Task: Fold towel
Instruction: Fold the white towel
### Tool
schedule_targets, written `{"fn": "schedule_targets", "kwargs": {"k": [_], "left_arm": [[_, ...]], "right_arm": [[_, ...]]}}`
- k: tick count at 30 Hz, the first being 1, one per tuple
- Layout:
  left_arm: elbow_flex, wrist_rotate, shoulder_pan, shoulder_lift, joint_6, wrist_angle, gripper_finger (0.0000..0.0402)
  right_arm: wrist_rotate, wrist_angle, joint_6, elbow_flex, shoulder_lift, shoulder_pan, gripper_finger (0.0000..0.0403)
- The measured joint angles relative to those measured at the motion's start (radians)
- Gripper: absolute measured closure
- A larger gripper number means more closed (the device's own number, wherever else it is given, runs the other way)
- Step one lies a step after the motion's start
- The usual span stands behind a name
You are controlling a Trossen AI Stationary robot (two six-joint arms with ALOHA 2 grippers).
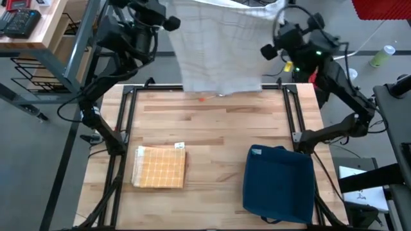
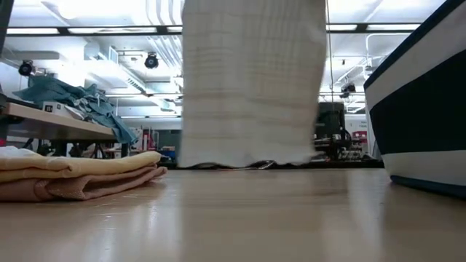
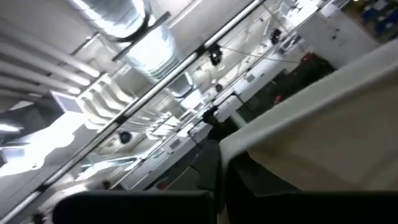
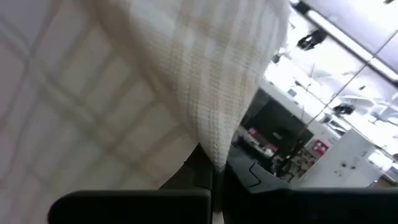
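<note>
A white towel (image 1: 218, 48) was held aloft between the left gripper (image 3: 219, 186) and right gripper (image 4: 214, 186), each clamped on a top corner. Below them, one folded yellow towel (image 1: 159, 167) and one blue bin (image 1: 278, 183) were seen. The hem grazing the table (image 2: 277, 218) was shown only by the low view.

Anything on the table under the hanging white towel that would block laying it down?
Nothing visible. The white towel hangs between the left gripper and right gripper, both shut on it, its lower edge near the far table edge. The folded yellow towel and blue bin sit nearer the front.
</note>
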Motion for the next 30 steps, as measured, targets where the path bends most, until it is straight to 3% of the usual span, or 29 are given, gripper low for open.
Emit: {"fn": "schedule_targets", "kwargs": {"k": [5,10,12,15,18,23,25,27,30], "left_arm": [[0.015,-0.168,-0.018,0.005,0.095,-0.059,0.0401],[-0.034,-0.307,-0.050,-0.009,0.189,-0.180,0.0401],[-0.045,-0.345,-0.058,-0.013,0.234,-0.192,0.0401],[-0.053,-0.405,-0.100,-0.024,0.164,-0.373,0.0401],[-0.055,-0.450,-0.161,-0.046,-0.071,-0.695,0.0401],[-0.055,-0.299,-0.220,-0.067,-0.837,-1.399,0.0401],[-0.059,-0.168,-0.249,-0.067,-1.191,-1.650,0.0401],[-0.095,-0.031,-0.283,-0.072,-1.455,-1.761,0.0401],[-0.242,0.212,-0.354,-0.139,-1.535,-1.713,0.0401]], "right_arm": [[-0.009,-0.194,0.081,0.094,0.061,0.005,0.0403],[-0.026,-0.635,0.332,0.259,0.111,0.082,0.0403],[-0.138,-0.805,0.483,0.324,0.120,0.112,0.0403],[-0.450,-1.013,0.679,0.383,0.116,0.132,0.0403],[-0.711,-1.126,0.801,0.376,0.099,0.166,0.0403],[-0.761,-1.163,0.897,0.253,0.060,0.265,0.0403],[-0.774,-1.163,0.925,0.179,0.036,0.298,0.0403],[-0.811,-1.154,0.959,0.099,0.014,0.335,0.0403],[-0.868,-1.150,0.999,-0.034,-0.013,0.381,0.0403]]}}
